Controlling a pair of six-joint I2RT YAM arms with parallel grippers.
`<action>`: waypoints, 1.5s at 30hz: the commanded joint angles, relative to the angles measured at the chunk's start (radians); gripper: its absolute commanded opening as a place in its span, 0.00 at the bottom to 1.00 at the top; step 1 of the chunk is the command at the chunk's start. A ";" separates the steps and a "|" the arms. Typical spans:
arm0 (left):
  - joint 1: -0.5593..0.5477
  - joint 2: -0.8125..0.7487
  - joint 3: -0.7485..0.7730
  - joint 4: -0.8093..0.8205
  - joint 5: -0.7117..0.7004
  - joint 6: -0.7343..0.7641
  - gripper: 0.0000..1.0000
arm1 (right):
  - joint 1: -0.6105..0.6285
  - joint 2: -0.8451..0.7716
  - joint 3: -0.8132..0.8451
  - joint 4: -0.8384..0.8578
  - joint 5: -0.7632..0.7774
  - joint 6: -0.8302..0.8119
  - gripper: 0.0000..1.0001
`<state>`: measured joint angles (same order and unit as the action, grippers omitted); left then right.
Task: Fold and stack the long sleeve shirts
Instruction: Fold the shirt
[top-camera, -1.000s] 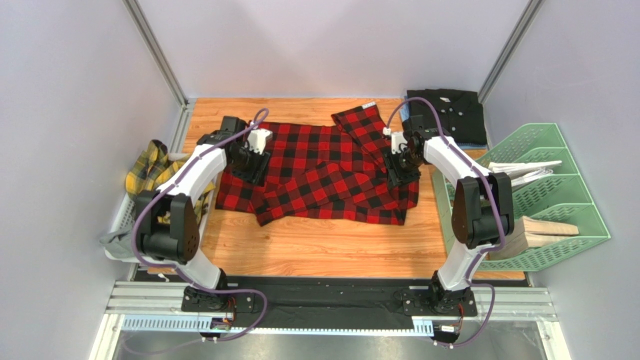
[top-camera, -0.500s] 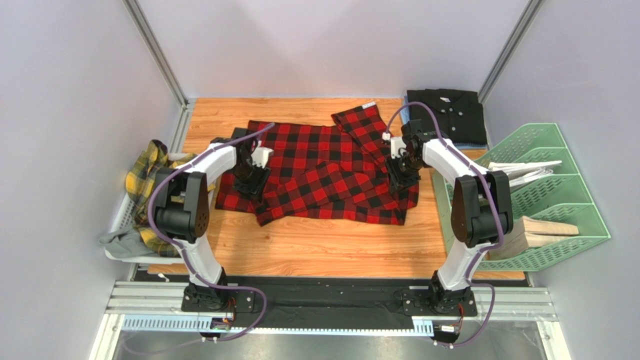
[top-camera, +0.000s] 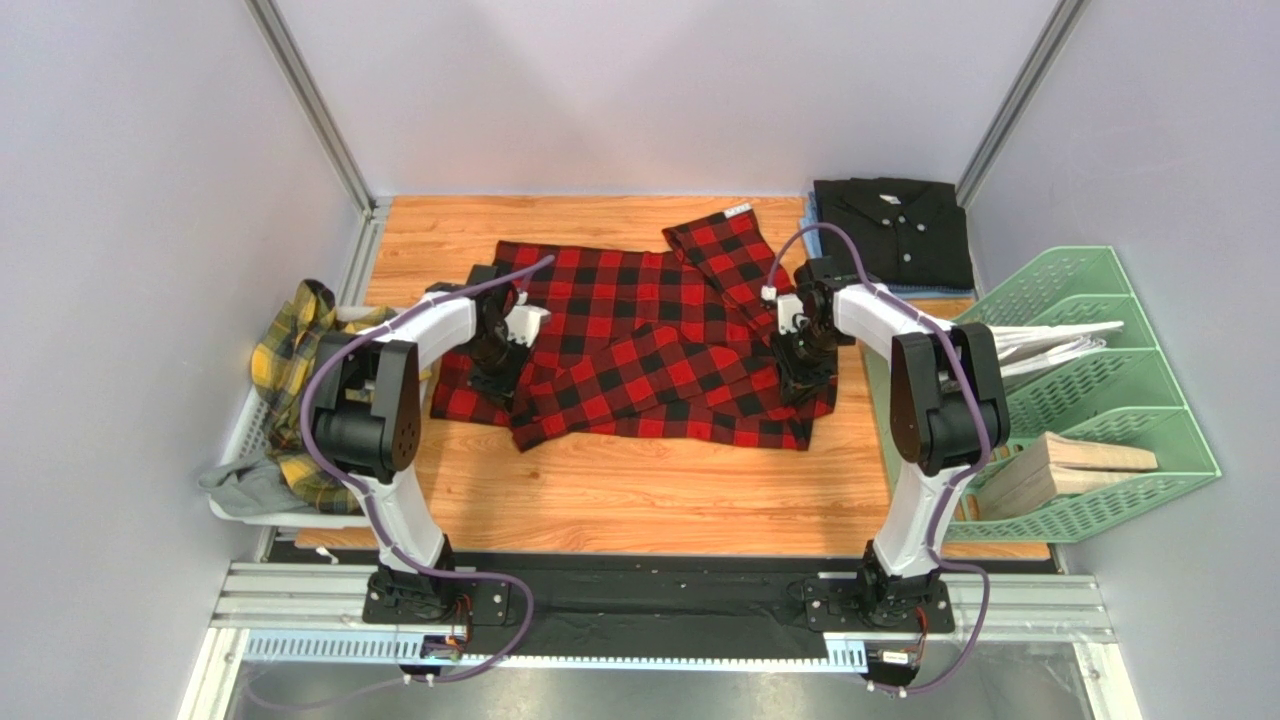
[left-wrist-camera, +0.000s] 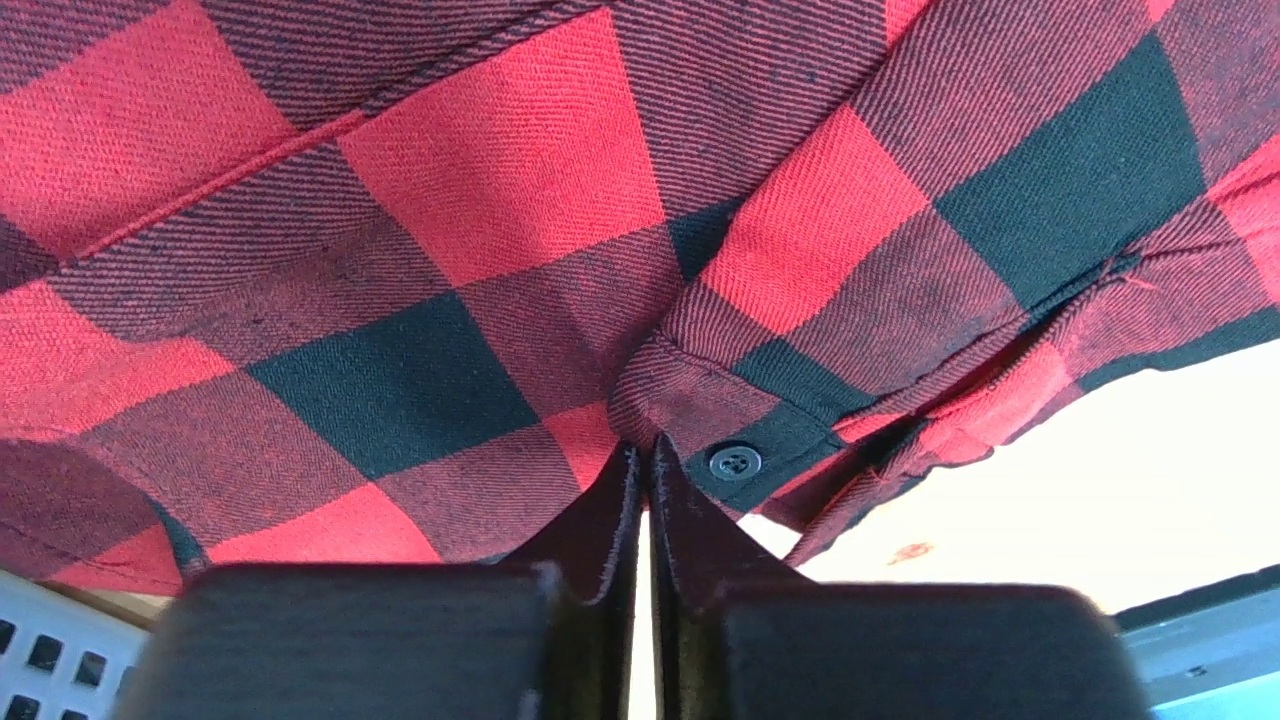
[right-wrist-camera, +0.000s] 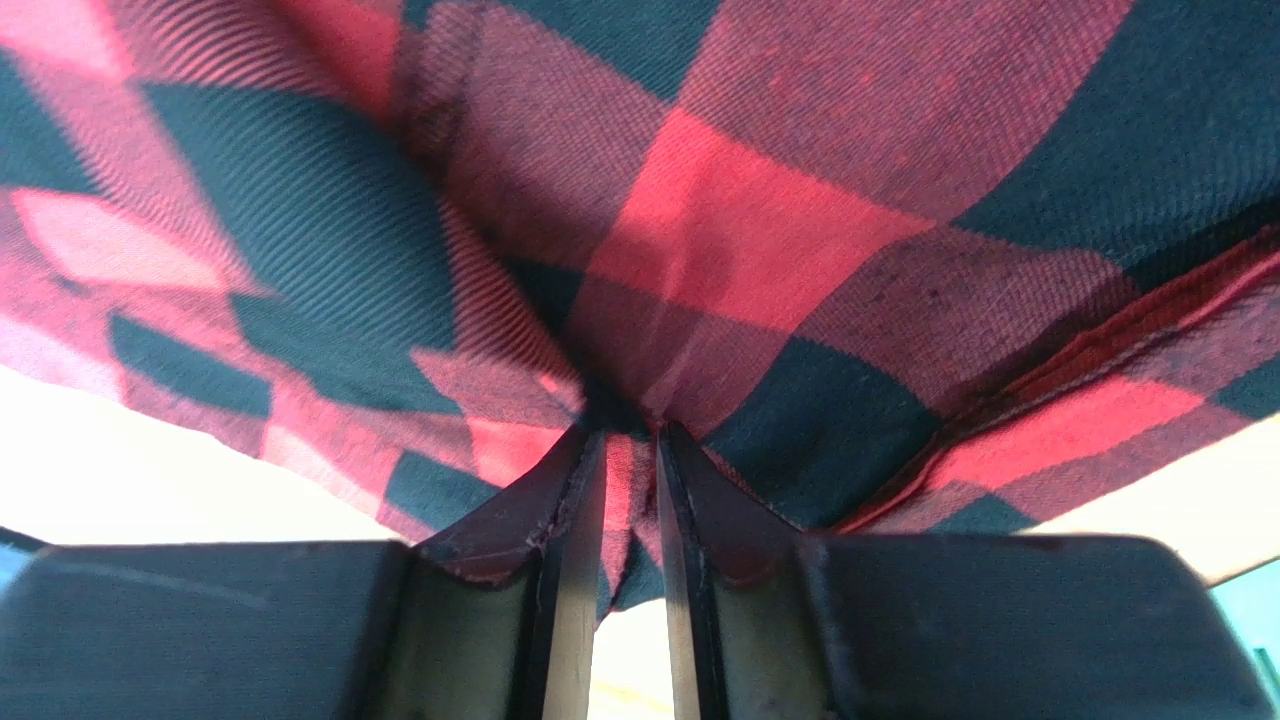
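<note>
Twill red-black check shirt (top-camera: 646, 353), pinched by left tool (left-wrist-camera: 646, 450), right tool (right-wrist-camera: 619, 443)

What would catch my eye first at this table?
A big red-and-black check cloth shirt lies spread across the middle of the wooden table, with the left tool and right tool each pinching one side of it. A folded plain black shirt sits at the far right corner, and a yellow-and-dark plaid shirt lies crumpled at the left.

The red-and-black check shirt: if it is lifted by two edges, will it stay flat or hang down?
Probably it will hang and sag: the red-and-black check shirt lies in soft folds and bunches at the right fingers. Likely not slippery: its weave looks coarse near the left fingers.
</note>
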<state>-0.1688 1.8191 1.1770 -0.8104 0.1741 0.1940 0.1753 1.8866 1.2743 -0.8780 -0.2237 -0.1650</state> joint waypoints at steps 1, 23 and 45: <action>-0.005 -0.058 0.006 -0.027 -0.024 0.036 0.00 | -0.002 0.019 0.017 0.042 0.053 0.012 0.24; 0.002 0.155 0.354 -0.069 -0.340 0.262 0.00 | -0.002 0.014 0.034 0.031 0.061 -0.001 0.23; -0.092 0.121 0.256 -0.024 -0.070 0.407 0.49 | 0.067 0.115 0.309 -0.073 -0.008 -0.044 0.30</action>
<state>-0.2466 1.8984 1.4147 -0.7944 0.0551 0.6067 0.2462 1.8992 1.5631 -0.9451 -0.2623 -0.1825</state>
